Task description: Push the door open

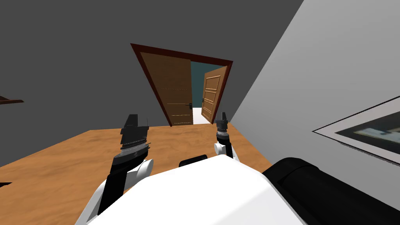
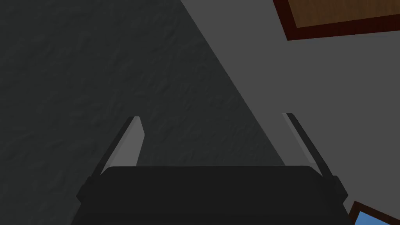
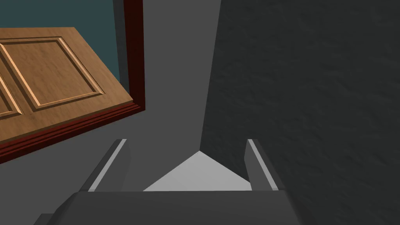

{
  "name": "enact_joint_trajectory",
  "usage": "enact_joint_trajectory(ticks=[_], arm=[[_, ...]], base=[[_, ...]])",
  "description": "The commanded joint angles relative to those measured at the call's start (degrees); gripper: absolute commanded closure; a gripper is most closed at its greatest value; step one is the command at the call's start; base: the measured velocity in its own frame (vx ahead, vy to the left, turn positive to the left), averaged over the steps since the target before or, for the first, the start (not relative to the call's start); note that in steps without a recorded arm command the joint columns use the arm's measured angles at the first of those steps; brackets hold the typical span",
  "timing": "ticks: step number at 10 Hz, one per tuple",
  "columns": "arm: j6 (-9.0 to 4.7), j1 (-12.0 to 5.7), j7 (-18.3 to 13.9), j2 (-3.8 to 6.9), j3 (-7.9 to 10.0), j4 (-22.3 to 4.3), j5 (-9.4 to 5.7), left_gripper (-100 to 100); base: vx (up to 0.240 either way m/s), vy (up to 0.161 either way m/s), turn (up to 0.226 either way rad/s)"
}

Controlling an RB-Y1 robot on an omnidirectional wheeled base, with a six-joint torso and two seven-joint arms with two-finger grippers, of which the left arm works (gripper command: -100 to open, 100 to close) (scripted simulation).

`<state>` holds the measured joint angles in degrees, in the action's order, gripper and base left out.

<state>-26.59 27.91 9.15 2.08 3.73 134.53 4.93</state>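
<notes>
Nearest in, two grippers, both empty: blades spread wide on the left gripper point(image 2: 212, 117), same on the right gripper point(image 3: 185, 141). Across the wooden floor point(image 1: 78, 156), one dark red door frame point(image 1: 179, 54) with two brown leaves. Plain leaf point(image 1: 172, 91) shut, one handle point(image 1: 190, 104) on it. Panelled leaf point(image 1: 213, 95) swung ajar, ahead of the right gripper, apart from it.

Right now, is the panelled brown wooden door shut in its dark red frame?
No, the panelled door is swung off the dark red frame, teal wall showing beyond.
</notes>
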Motion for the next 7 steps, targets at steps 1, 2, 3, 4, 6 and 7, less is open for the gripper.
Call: enact_joint_trajectory(ticks=[1, 2, 3, 4, 6, 7], arm=[[0.1, -0.03, 0.26, 0.31, -0.59, -0.69, -0.29, -100], [0.15, -0.06, 0.42, 0.47, -0.95, -1.11, -0.47, -100], [0.22, -0.08, 0.6, 0.65, -1.37, -1.59, -0.68, -100], [0.33, -0.12, 0.88, 0.92, -2.01, -2.34, -1.0, -100], [0.52, -0.19, 1.41, 1.34, -3.2, -3.73, -1.6, -100], [0.62, -0.23, 1.67, 1.54, -3.8, -4.42, -1.9, -100]], base=[[0.123, 0.059, 0.008], [0.187, -0.001, 0.034], [0.183, -0.026, 0.032], [0.204, -0.053, 0.029], [0.21, -0.017, 0.041], [0.177, 0.01, 0.029]])
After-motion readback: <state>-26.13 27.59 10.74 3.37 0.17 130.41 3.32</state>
